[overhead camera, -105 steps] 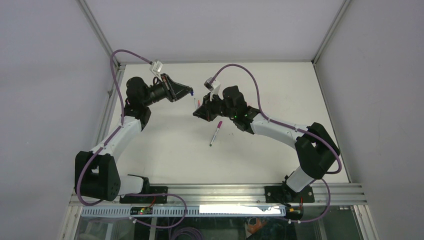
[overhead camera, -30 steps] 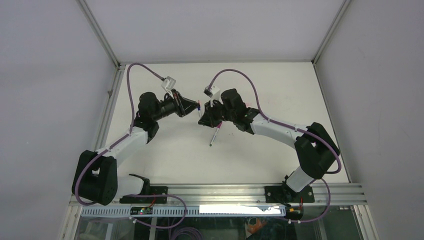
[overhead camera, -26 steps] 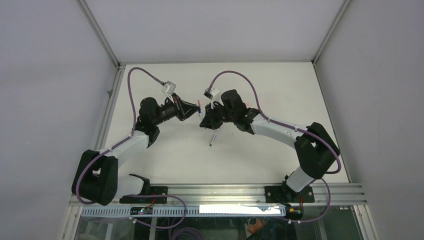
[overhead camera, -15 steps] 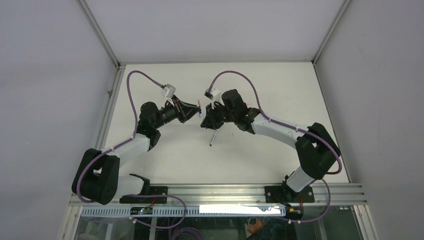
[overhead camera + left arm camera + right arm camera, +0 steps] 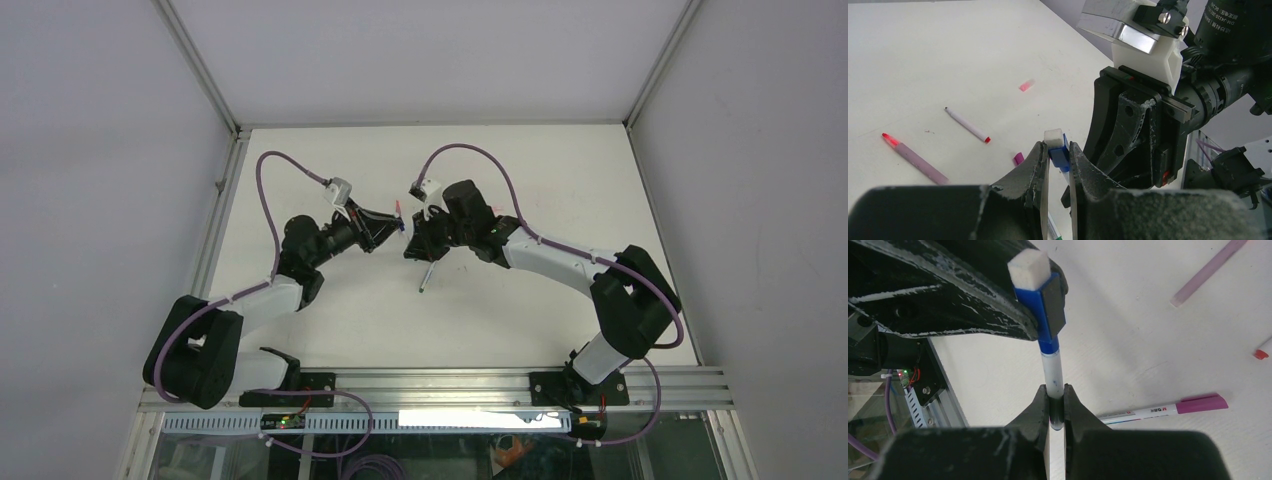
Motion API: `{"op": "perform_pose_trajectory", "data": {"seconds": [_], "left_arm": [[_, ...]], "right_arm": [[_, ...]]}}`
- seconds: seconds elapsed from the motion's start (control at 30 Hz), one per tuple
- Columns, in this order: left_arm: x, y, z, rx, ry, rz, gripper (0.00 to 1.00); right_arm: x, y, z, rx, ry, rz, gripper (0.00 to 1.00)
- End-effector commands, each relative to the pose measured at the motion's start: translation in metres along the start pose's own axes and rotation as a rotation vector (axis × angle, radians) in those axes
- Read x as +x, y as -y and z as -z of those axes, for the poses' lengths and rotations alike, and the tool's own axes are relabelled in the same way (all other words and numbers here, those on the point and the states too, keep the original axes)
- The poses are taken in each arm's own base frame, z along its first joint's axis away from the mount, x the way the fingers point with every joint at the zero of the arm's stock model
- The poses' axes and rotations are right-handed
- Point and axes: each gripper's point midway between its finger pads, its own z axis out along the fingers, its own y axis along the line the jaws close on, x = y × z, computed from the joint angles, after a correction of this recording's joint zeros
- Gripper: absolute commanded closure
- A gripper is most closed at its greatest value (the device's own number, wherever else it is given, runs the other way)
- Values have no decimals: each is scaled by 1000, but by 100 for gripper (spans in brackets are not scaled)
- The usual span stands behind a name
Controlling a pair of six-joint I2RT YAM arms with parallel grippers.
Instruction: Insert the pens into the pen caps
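Note:
My left gripper is shut on a blue pen cap with a white block on its end. My right gripper is shut on the lower barrel of a white pen. The pen stands upright, and its blue upper end runs into the blue cap. In the top view the two grippers meet tip to tip above the table's middle, the left gripper and the right gripper.
A white pen with a magenta cap lies on the table under the grippers. A white red-tipped pen, a pinkish pen and a pale pink cap lie beyond.
The left arm has come down beside the right gripper. Over the last second both grippers drifted slightly nearer, with the cap now on the pen's end.

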Motion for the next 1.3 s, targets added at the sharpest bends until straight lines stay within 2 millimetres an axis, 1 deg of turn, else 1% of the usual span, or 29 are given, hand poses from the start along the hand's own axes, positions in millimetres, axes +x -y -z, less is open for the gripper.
{"op": "perform_pose_trajectory", "data": {"seconds": [0.0,0.1,0.33,0.6,0.8,0.93,1.07,1.2,1.27], "left_arm": [[110,36,37,183,-390,174,100],[120,38,39,210,-421,202,100],[134,44,42,280,-443,251,100],[138,51,45,303,-447,231,100],[136,58,45,327,-417,182,100],[137,63,45,343,-401,126,100],[137,70,45,357,-394,73,100],[138,73,45,356,-415,31,100],[137,73,46,350,-418,19,100]], "right_arm": [[-181,1,71,100,613,124,100],[-184,1,72,103,624,126,100],[-194,1,78,112,662,140,100],[-206,2,87,116,726,162,100],[-216,-3,98,80,782,182,100],[-220,-9,104,15,794,184,100],[-220,-20,107,-71,786,196,100],[-220,-32,112,-174,774,196,100],[-221,-35,115,-190,773,198,100]]}}
